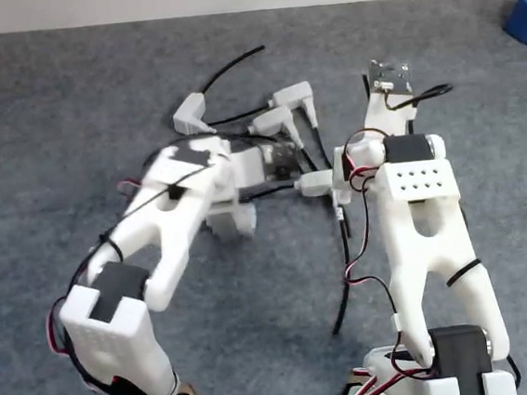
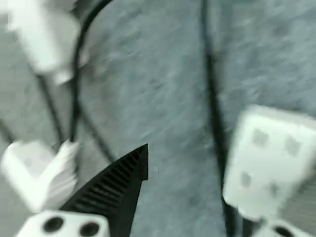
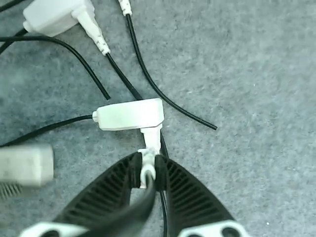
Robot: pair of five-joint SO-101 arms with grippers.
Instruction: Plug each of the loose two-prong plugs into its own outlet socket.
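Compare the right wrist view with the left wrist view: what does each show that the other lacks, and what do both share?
Right wrist, not left: the right gripper, fingers shut on the neck of a white connector. Left wrist, not right: the slotted face of a white outlet block. Both: grey carpet and black cables.

The middle plug [image 1: 316,183] is held above the carpet [image 1: 478,93], its cord end pinched in the right gripper [image 3: 146,173] just right of it. Behind it two plugs lie side by side, the nearer plug [image 1: 273,120] and the farther plug [image 1: 293,95]; the leftmost plug [image 1: 190,114] lies behind and well left. The outlet socket [image 1: 231,221] lies left of it, slightly nearer the bases, under the left arm [image 1: 163,216]
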